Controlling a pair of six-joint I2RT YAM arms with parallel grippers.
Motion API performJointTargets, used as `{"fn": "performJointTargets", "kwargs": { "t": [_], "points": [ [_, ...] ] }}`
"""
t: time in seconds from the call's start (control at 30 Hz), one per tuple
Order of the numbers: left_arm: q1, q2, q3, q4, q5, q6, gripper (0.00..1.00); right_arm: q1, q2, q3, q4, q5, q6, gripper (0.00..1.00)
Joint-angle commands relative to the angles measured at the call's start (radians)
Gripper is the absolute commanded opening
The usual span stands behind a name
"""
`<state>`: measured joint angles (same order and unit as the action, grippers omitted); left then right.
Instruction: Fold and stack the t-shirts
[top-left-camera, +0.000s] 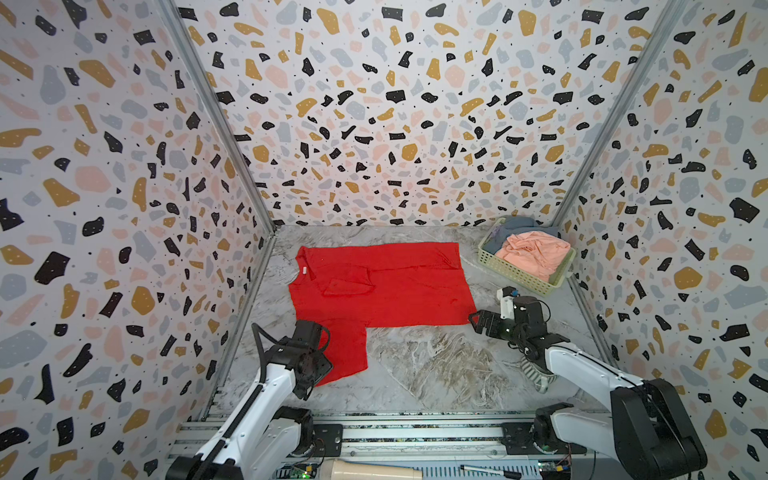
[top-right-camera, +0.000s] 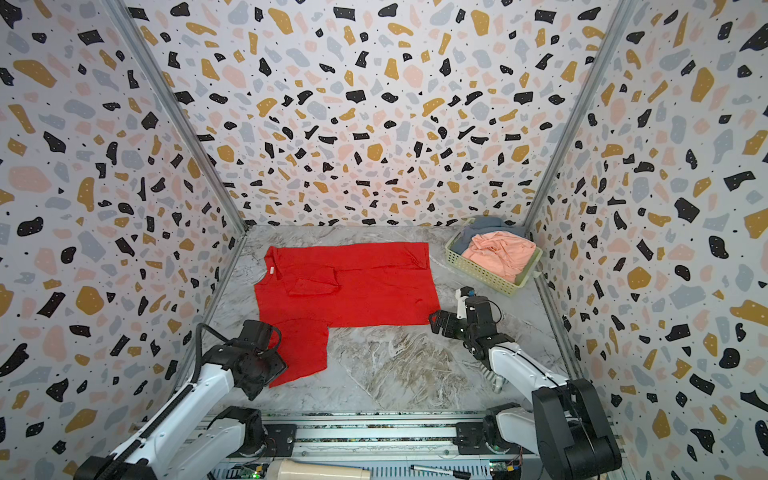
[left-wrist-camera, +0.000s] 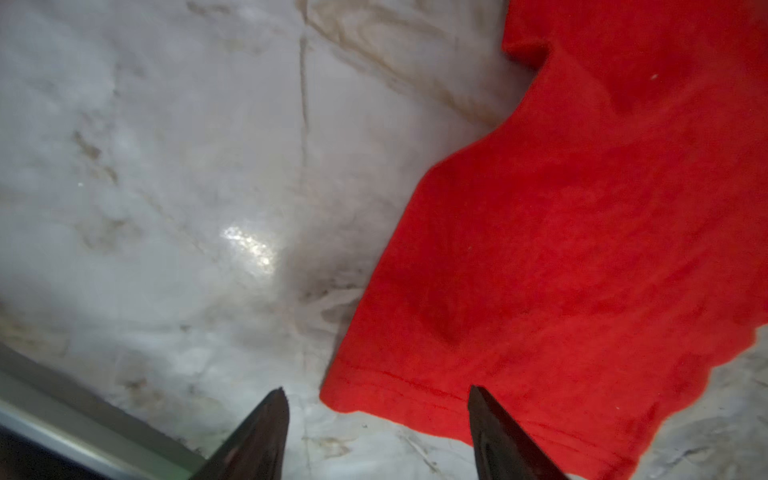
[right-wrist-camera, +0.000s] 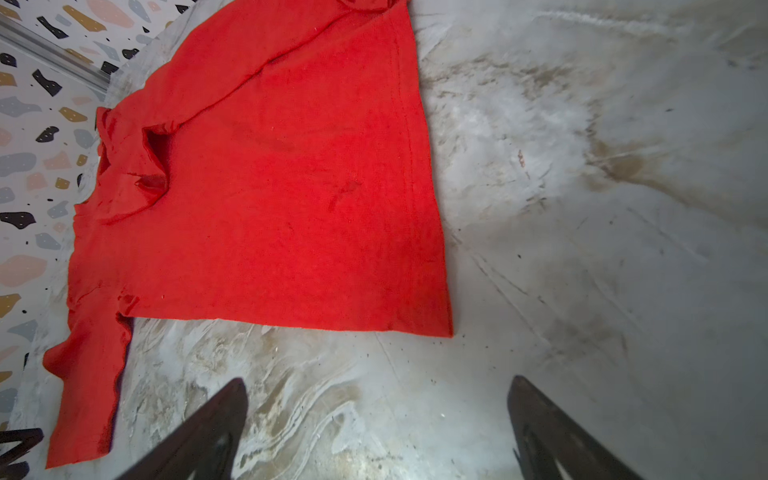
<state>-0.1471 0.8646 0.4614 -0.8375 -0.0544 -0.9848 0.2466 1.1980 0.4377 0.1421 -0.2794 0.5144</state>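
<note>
A bright red t-shirt (top-left-camera: 382, 286) (top-right-camera: 349, 286) lies spread flat on the marble table, one sleeve folded over its chest. Its other sleeve (left-wrist-camera: 561, 270) reaches toward the near left. My left gripper (top-left-camera: 309, 384) (left-wrist-camera: 376, 390) hovers open over that sleeve's hem corner, gripping nothing. My right gripper (top-left-camera: 473, 320) (right-wrist-camera: 376, 386) is open and empty, just short of the shirt's near right corner (right-wrist-camera: 451, 332). A salmon-pink t-shirt (top-left-camera: 534, 251) and a grey-blue t-shirt (top-left-camera: 511, 226) lie crumpled in the basket.
The pale green lattice basket (top-left-camera: 515, 274) (top-right-camera: 482, 270) stands at the back right corner. Patterned walls close in the table on three sides. A metal rail runs along the front edge, with a beige cylinder (top-left-camera: 374, 471) and a pen (top-left-camera: 490, 471) below it.
</note>
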Motion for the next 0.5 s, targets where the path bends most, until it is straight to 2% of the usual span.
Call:
{"fn": "performJointTargets", "kwargs": {
  "t": [0.0,0.27,0.4,0.47],
  "points": [
    [-0.003,-0.018,-0.038,-0.016,0.031,-0.066,0.67,-0.006,0.006,0.043,0.007,-0.011,-0.013,0.97],
    [-0.003,-0.052,-0.129,0.087,0.067,-0.127,0.62,-0.009,0.015,0.07,0.012,-0.016,-0.023,0.97],
    [-0.003,-0.068,-0.187,0.156,0.081,-0.161,0.54,-0.01,0.02,0.079,0.003,-0.015,-0.028,0.97],
    [-0.003,-0.07,-0.202,0.178,0.076,-0.165,0.46,-0.016,0.015,0.073,-0.004,-0.017,-0.027,0.97]
  ]
}}
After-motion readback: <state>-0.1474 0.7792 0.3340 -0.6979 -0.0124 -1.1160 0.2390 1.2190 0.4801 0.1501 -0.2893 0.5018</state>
